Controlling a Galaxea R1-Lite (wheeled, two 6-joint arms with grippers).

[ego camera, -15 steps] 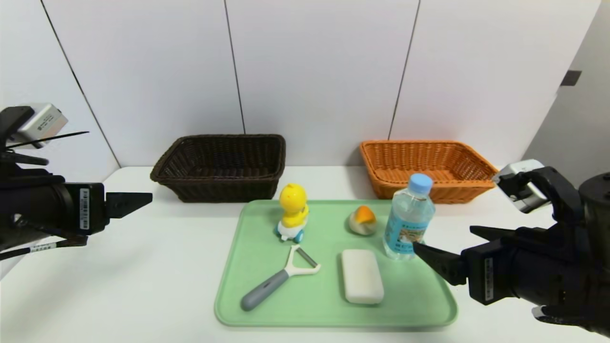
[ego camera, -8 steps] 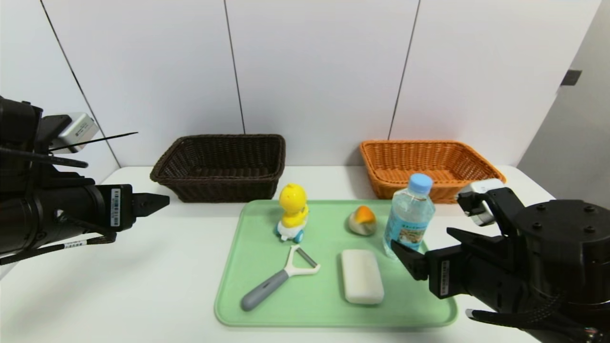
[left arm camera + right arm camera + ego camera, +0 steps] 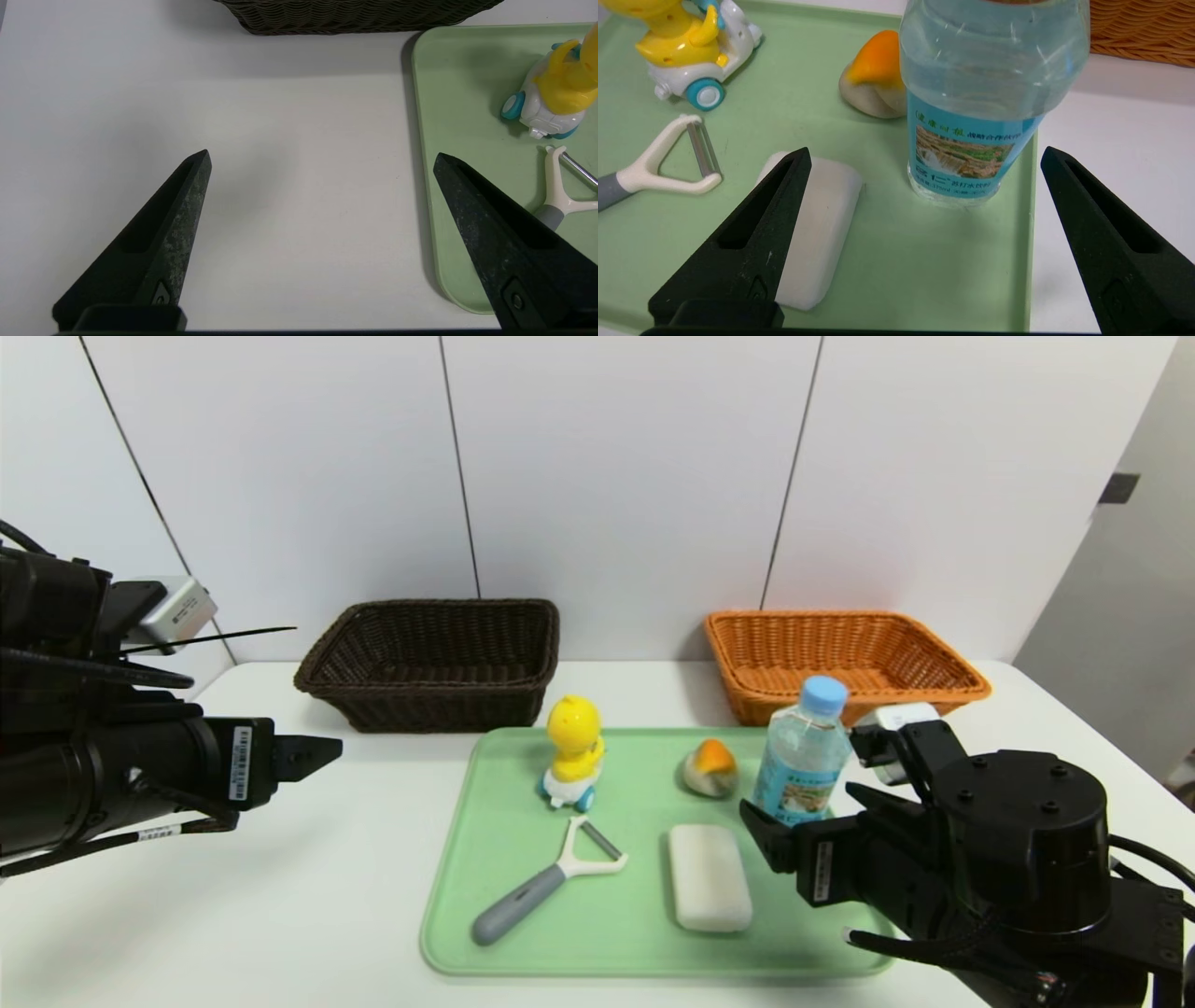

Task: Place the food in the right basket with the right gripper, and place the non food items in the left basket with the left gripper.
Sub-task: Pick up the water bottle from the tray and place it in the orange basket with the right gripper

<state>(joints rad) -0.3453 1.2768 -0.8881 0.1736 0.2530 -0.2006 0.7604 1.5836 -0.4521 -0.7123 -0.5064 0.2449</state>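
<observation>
My right tool (image 3: 924, 154) is spread wide and level with the bottle (image 3: 801, 761), which stands upright at the tray's (image 3: 523, 952) right edge, just ahead of the tips and not yet between them. I hold it low and aimed at the label so the fingers can close on the body, not the cap. The bun (image 3: 710, 768) sits just left of the bottle, the bar (image 3: 709, 877) nearer me. My left tool (image 3: 322, 156), also spread and empty, hangs over bare worktop (image 3: 308, 877) left of the tray, clear of the duck (image 3: 573, 750) and peeler (image 3: 546, 879). Both the orange basket (image 3: 840, 658) and the dark basket (image 3: 434, 663) hold nothing.
</observation>
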